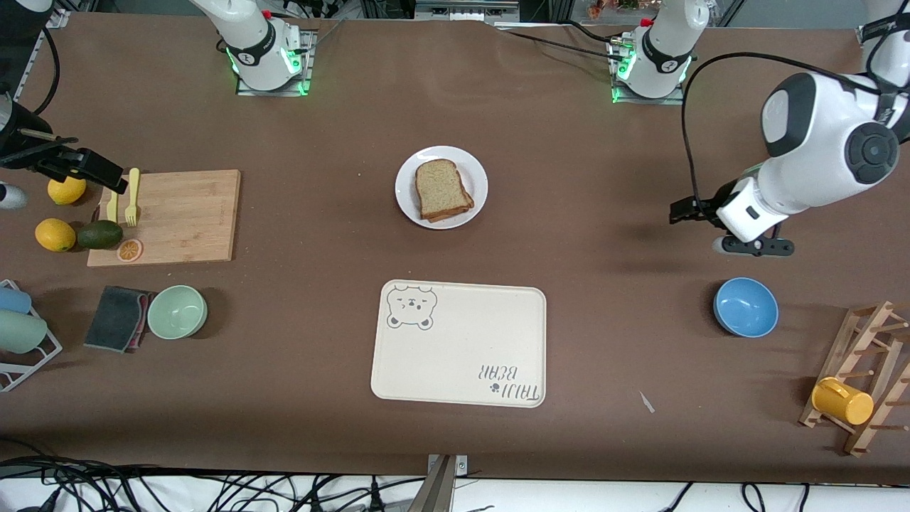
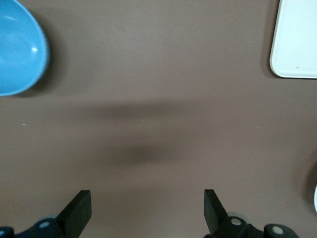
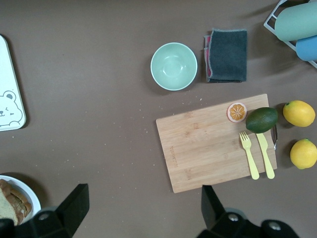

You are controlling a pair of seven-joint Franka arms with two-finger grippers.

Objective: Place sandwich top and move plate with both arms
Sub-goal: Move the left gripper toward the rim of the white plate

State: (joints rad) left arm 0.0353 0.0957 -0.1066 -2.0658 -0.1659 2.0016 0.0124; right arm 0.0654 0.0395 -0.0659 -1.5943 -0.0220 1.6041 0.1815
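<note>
Nearest the front camera sits the cream tray (image 1: pixel 458 343) with a bear drawing, bare, and a blue bowl (image 1: pixel 745 306) lies toward the left arm's end of the table, level with the tray. Farther from the camera, mid-table, the white plate (image 1: pixel 441 187) carries the sandwich, with the light speckled bread slice (image 1: pixel 442 189) already on top of the stack and sitting a bit skewed over the layers under it. So the top looks placed; moving the plate is the part left.

Left gripper (image 2: pixel 147 210) hangs over bare table near the blue bowl, fingers spread, holding nothing. Right gripper (image 3: pixel 141 208) hovers over the table beside the cutting board (image 1: pixel 166 217), fingers spread wide too, empty. Both are well apart from the plate.

Risks:
- The plate rim is thin and low, so a finger could skid off it or shove the plate instead of gripping it.
- Uneven lift between the two arms would tilt the plate, and the loose top slice could slide off.
- The left arm could clip the blue bowl on its way in.
- The right arm could brush the fork (image 1: pixel 131 202) on the board.
</note>
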